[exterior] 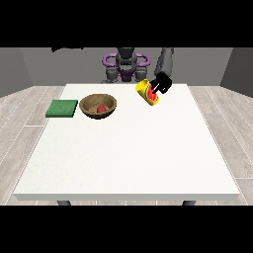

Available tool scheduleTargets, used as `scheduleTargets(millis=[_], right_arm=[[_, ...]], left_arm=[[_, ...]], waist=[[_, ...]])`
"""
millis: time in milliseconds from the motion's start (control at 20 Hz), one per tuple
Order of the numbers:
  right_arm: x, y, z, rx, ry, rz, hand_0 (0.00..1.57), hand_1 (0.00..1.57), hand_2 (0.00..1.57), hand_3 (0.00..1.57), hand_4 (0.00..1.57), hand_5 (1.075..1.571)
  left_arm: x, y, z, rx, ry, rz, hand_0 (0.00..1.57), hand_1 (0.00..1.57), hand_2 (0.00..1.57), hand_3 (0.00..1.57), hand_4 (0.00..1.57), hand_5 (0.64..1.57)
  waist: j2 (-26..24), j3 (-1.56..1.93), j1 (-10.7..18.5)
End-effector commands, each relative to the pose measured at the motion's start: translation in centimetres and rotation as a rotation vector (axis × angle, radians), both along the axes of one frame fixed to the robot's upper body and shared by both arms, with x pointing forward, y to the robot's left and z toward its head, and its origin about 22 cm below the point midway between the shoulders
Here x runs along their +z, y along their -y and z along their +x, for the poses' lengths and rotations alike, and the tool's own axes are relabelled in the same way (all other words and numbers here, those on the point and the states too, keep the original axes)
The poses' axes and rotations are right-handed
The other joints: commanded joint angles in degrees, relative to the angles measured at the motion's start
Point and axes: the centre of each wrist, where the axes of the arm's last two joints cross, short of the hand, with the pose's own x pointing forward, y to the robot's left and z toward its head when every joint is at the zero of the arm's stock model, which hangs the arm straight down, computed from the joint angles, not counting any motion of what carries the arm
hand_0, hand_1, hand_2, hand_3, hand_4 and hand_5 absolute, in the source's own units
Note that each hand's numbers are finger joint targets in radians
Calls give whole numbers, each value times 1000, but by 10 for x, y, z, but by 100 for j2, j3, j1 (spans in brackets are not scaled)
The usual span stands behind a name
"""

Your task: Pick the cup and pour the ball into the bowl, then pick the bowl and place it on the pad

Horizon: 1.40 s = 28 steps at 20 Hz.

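While the hand [161, 83] at the view's right holds the cup [148, 92], fingers curled round it, the cup sits tilted, the red print on its outside facing the camera, raised near the desk's [128, 153] far edge. Count: one cup, yellow outside; one wooden bowl [98, 106]; one red ball [101, 108], lying inside the bowl; one green pad [62, 108]. Bowl stands on the desk just right of the pad, apart from it. Cup is well right of the bowl. No writing or labels readable on anything. Only one hand shows in full.
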Motion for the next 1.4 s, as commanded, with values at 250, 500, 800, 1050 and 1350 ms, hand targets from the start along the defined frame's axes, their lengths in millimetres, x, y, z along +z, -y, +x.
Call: scheduleTargets(millis=[250,500,800,1050,1350], right_arm=[[-1,-10,-1,-26,19,38,0,0,0,0,501,1566],[11,-33,-10,-81,65,39,0,0,0,0,488,1566],[33,-49,1,-54,128,17,0,0,0,0,493,1568],[-15,-43,21,-72,27,65,0,0,0,0,477,1570],[-64,-29,47,-89,-11,125,0,0,0,0,415,1570]], left_arm=[[41,35,1,-331,115,-829,811,811,873,348,476,1566],[38,-43,-1,-534,187,-959,180,180,0,0,0,1562],[99,-133,15,-571,240,-915,0,0,0,0,0,1540],[167,-165,17,-583,209,-804,0,0,0,0,0,1515],[247,-169,16,-602,191,-707,0,0,0,0,0,1523]], waist=[[498,-53,631],[839,18,884],[1552,48,586],[1496,58,704],[1657,67,807]])
